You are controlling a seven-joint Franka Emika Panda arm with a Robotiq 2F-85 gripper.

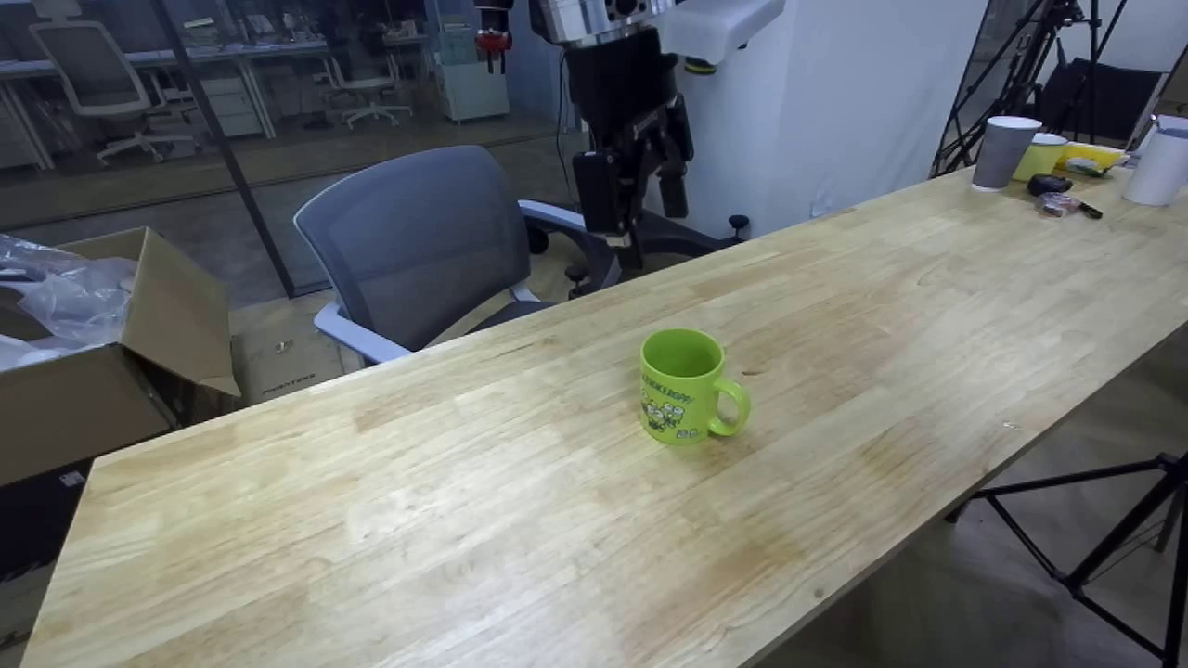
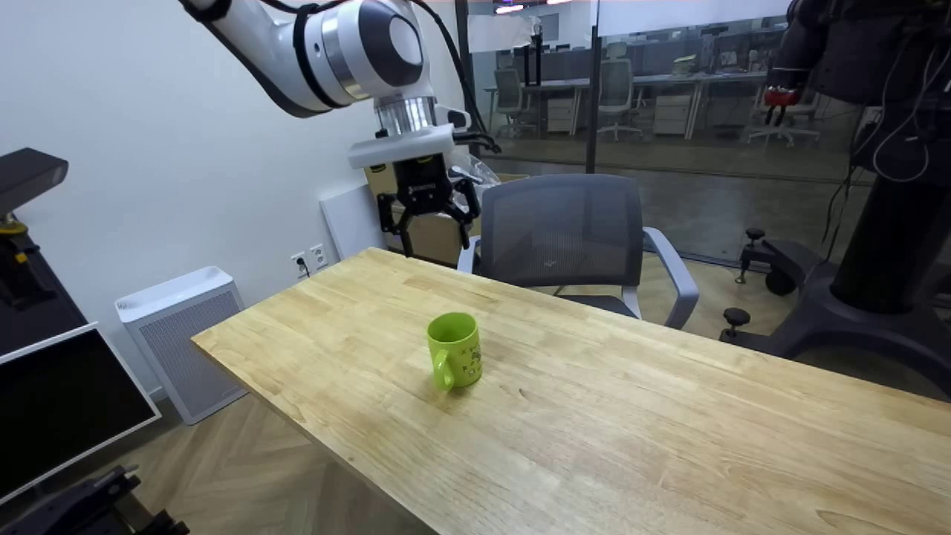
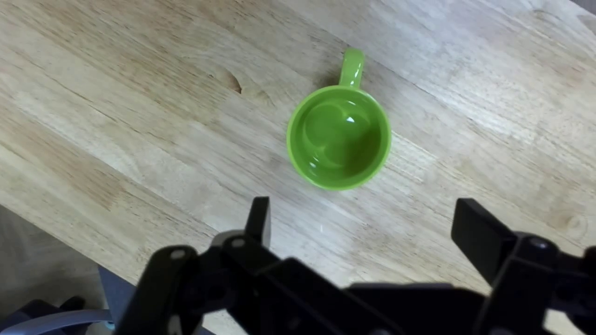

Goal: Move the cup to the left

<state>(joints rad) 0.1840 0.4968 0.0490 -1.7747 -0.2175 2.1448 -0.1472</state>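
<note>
The cup is a bright lime-green mug with a printed cartoon on its side. It stands upright on the wooden table in both exterior views [image 1: 676,401] [image 2: 459,357]. In the wrist view the cup [image 3: 339,139] is seen from above, with its handle pointing to the top of the picture. My gripper [image 3: 362,209] is open with nothing between its fingers. It hangs above table height and apart from the cup, as the gripper shows in both exterior views [image 1: 652,227] [image 2: 436,245]. In the wrist view the cup lies just beyond the fingertips.
The long wooden table [image 1: 445,520] has a grey mesh chair [image 1: 418,241] at its edge. A grey paper cup [image 1: 1005,153], a yellow-green cup [image 1: 1039,158] and a white container [image 1: 1158,167] stand at one end. A cardboard box [image 1: 176,315] stands beyond the table.
</note>
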